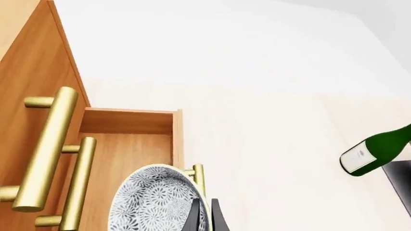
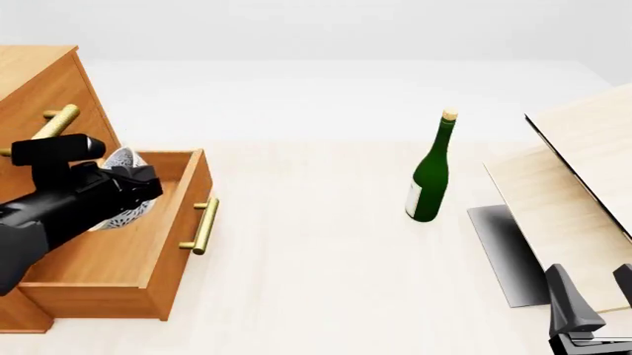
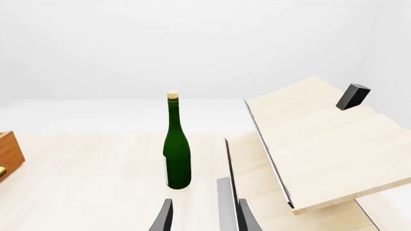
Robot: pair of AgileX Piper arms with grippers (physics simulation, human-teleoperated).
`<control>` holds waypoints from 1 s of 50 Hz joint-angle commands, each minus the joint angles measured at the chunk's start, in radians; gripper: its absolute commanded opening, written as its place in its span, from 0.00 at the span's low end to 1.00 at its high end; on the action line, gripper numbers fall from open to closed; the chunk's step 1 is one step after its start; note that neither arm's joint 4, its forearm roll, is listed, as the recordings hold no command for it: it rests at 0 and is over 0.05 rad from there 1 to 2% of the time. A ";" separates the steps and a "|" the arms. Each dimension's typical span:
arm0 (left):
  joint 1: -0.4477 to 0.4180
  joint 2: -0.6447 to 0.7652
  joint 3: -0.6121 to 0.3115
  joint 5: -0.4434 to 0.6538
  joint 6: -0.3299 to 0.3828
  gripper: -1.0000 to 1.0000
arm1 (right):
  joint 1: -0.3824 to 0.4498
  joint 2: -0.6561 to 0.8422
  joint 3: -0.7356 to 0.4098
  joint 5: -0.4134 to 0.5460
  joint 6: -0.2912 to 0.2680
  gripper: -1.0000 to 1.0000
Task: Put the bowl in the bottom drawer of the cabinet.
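Note:
The white speckled bowl [image 1: 151, 202] is tilted on edge over the pulled-out bottom drawer [image 1: 128, 144], and my left gripper [image 1: 205, 214] is shut on its rim. From the front, the bowl [image 2: 123, 158] peeks out behind my black left arm, above the bottom drawer [image 2: 109, 255] of the orange-brown cabinet [image 2: 40, 89]. Whether the bowl touches the drawer floor is hidden. My right gripper [image 2: 596, 292] stands open and empty at the near right, far from the cabinet; it also shows in the right wrist view [image 3: 205, 219].
A green bottle [image 2: 430, 174] with a cork stands upright mid-table. Pale plywood boards [image 2: 573, 185] lean on a dark stand at the right, just beyond my right gripper. Brass bar handles [image 1: 48, 144] stick out from the upper drawers beside the bowl.

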State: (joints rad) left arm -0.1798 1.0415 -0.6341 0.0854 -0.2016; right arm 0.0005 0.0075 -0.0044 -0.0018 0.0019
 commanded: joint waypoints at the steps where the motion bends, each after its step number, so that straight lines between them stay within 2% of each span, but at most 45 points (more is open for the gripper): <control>1: 0.011 0.017 0.020 -0.032 -0.003 0.00 | 0.000 0.000 0.000 0.000 0.000 1.00; 17: 0.045 0.035 0.039 -0.033 0.016 0.00 | 0.000 0.000 0.000 0.000 0.000 1.00; 39: 0.049 0.066 0.056 -0.063 -0.002 0.00 | 0.000 0.000 0.000 0.000 0.000 1.00; 50: 0.069 0.081 0.064 -0.071 0.023 0.00 | 0.000 0.000 0.000 0.000 0.000 1.00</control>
State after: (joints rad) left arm -0.1212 1.1098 -0.5720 0.0260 -0.1949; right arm 0.0005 0.0075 -0.0044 -0.0018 0.0019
